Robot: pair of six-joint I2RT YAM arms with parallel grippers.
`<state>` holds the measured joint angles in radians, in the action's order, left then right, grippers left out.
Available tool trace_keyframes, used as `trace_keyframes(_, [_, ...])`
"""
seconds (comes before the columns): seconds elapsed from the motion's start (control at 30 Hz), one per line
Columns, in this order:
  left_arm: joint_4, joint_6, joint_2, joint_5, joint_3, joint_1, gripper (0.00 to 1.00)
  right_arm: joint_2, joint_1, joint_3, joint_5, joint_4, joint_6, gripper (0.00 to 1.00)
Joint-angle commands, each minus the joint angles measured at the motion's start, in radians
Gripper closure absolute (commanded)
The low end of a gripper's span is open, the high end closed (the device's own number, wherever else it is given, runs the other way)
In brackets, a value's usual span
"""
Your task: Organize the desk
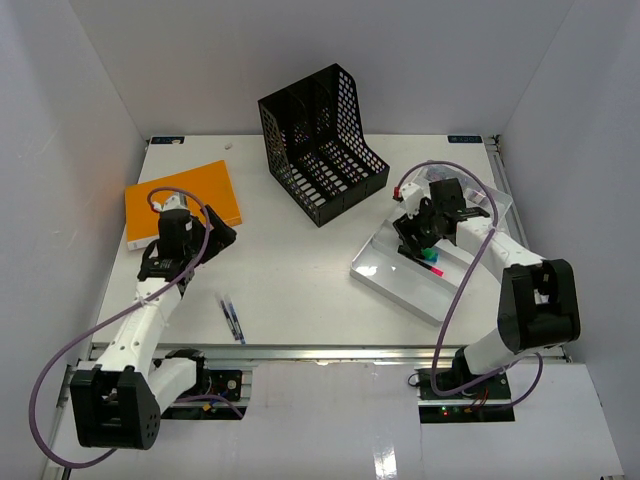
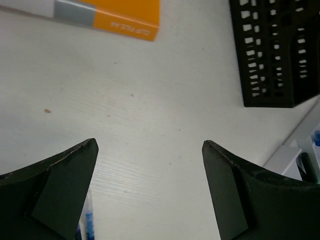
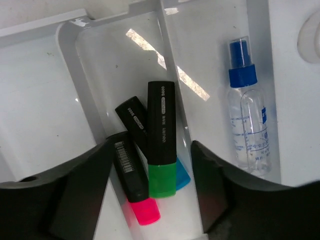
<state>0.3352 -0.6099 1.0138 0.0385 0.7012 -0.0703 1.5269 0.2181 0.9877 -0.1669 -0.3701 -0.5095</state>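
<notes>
Top external: white desk (image 1: 300, 285) under everything, rail along the near edge. On its left side, orange book (image 1: 185, 200) lying flat; at the back, black rack (image 1: 320, 140) standing upright; on the right, silver tray (image 1: 400, 285) set askew; near the front left, two pens lying side by side. Left gripper (image 1: 215, 238) at the book's near right corner; right gripper (image 1: 415, 238) over the tray's far end. Left wrist: left gripper (image 2: 149, 150) spread wide, holds nothing, shows only bare desk between the fingers (image 2: 65, 185). Beyond them, book edge (image 2: 125, 17) at upper left, rack (image 2: 280, 50) at upper right, pens (image 2: 89, 220) just beside the left finger. Right wrist: right gripper (image 3: 150, 150) likewise wide and holding nothing, hangs above one tray (image 3: 70, 30) compartment. In that compartment, green highlighter (image 3: 161, 135), pink highlighter (image 3: 132, 180) and blue highlighter (image 3: 131, 117) lying side by side and touching, caps toward the camera, blue cap partly hidden under the green one. In the next compartment to the right, spray bottle (image 3: 248, 115) with blue top, lying flat, apart from the highlighters.
</notes>
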Motion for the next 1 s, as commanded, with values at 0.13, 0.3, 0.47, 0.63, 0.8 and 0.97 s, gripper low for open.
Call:
trace_keyframes(0.13, [0.147,0.014,-0.088,-0.182,-0.030,0.068,0.04,-0.266,0.000,-0.007,-0.382,-0.098,-0.046,0.15])
trace_keyframes(0.3, [0.174,0.086,-0.080,-0.317,-0.031,0.106,0.06,-0.369,0.001,-0.050,-0.587,-0.179,-0.139,0.13])
trace_keyframes(0.47, [0.121,0.168,0.068,-0.399,0.003,0.170,0.10,-0.394,0.000,-0.073,-0.623,-0.210,-0.192,0.12])
trace_keyframes(0.63, [0.023,0.287,0.346,-0.328,0.120,0.267,0.14,-0.389,-0.002,-0.073,-0.625,-0.214,-0.200,0.12])
trace_keyframes(0.8, [-0.029,0.366,0.556,-0.341,0.216,0.285,0.16,-0.404,-0.014,-0.077,-0.648,-0.211,-0.196,0.12])
trace_keyframes(0.97, [-0.045,0.411,0.686,-0.302,0.287,0.287,0.24,-0.402,-0.037,-0.079,-0.655,-0.210,-0.192,0.12])
